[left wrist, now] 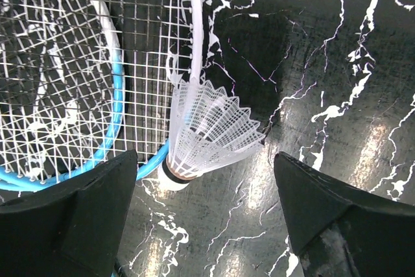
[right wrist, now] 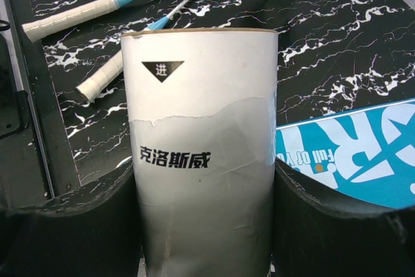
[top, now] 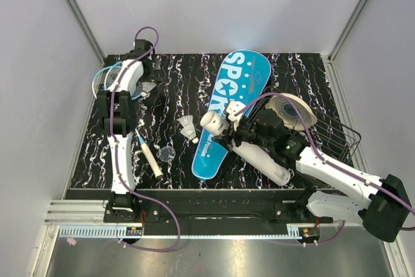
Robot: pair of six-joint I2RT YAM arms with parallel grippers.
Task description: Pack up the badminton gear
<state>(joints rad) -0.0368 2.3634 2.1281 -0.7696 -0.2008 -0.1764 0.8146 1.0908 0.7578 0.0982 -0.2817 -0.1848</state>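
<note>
White tube [top: 266, 160] over blue cover [top: 237, 89]; shuttlecock [left wrist: 207, 131] against racket [left wrist: 117, 105] rim, second shuttlecock [top: 188, 128] mid-table

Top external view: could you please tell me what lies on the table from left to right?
Rackets, middle shuttlecock, blue cover, woven disc, wire basket; the white tube overlaps the cover.

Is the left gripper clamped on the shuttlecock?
No, the left gripper has its fingers wide apart on either side of the shuttlecock, neither touching it.
</note>
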